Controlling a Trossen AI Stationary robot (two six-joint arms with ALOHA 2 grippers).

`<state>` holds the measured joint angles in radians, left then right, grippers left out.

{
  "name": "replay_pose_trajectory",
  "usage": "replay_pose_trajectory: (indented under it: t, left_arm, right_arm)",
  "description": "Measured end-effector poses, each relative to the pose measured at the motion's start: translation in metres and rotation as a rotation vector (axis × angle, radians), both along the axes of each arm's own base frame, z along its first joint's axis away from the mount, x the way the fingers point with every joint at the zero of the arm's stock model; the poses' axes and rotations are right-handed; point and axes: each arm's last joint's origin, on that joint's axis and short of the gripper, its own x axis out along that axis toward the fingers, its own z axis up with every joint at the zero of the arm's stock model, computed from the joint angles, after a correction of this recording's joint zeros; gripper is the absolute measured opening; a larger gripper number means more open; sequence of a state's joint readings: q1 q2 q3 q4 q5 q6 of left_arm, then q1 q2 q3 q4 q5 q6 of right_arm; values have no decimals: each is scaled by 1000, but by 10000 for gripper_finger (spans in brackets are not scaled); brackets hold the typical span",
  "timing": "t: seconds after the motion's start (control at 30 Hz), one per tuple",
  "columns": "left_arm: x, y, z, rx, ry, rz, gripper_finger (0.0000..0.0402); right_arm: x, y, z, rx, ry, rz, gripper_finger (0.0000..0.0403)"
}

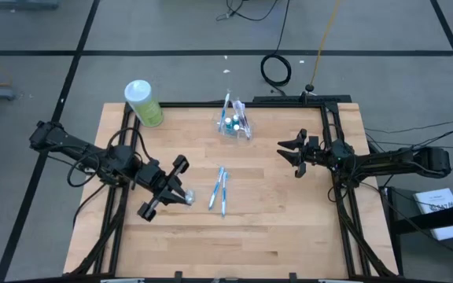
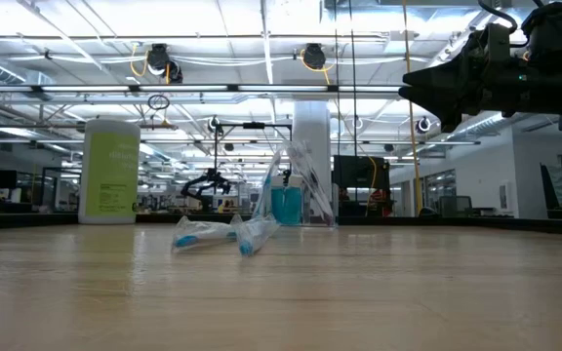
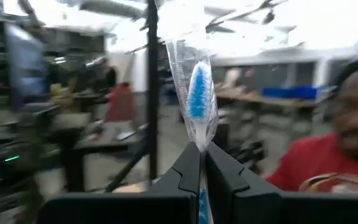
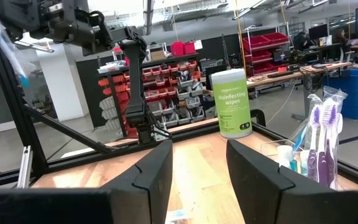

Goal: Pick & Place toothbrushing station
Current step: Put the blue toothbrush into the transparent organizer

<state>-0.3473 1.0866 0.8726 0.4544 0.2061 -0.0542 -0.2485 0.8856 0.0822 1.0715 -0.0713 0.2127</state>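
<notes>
My left gripper (image 1: 181, 191) is above the table's left middle, shut on a clear-wrapped toothbrush with blue bristles (image 3: 199, 93). Two more wrapped blue-and-white toothbrushes (image 1: 219, 189) lie flat on the wood just to its right; they also show in the low view (image 2: 242, 234). A small clear cup (image 1: 233, 122) at the far middle holds purple and blue toothbrushes and small tubes, and shows in the right wrist view (image 4: 316, 146). My right gripper (image 1: 289, 153) is open and empty above the table's right middle, its fingers (image 4: 148, 171) pointing toward the table's left. My left gripper pinches the wrapped toothbrush between its two shut fingers, just below the bristle head (image 3: 201, 148). The head end in its clear wrapper sticks out past the fingertips. The rest of the brush runs down between the fingers, with part of the blue handle showing below them. The brush is held clear of the table.
A light-green tub of disinfecting wipes with a white cap (image 1: 144, 102) stands at the table's far left corner. A black frame (image 1: 325, 106) runs along the table's edges. A person in a red shirt (image 3: 328, 168) is beyond the table.
</notes>
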Motion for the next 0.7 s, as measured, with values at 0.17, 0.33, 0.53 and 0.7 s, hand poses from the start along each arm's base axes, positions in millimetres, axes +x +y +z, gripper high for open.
replay_pose_trajectory:
  t: [0.17, 0.33, 0.53, 0.7]
  left_arm:
    - [5, 6, -18, 144, 139, 333, 6]
    - [14, 15, -37, 273, 286, 738, 5]
    - [29, 17, -68, 630, 420, 1029, 8]
    - [41, 16, -85, 971, 479, 1172, 6]
  right_arm:
    - [0, 0, 0, 0, 0, 0, 141]
    - [0, 0, 0, 0, 0, 0, 141]
    - [0, -1, -1, 5, 5, -29, 141]
    - [0, -1, -1, 3, 7, -46, 141]
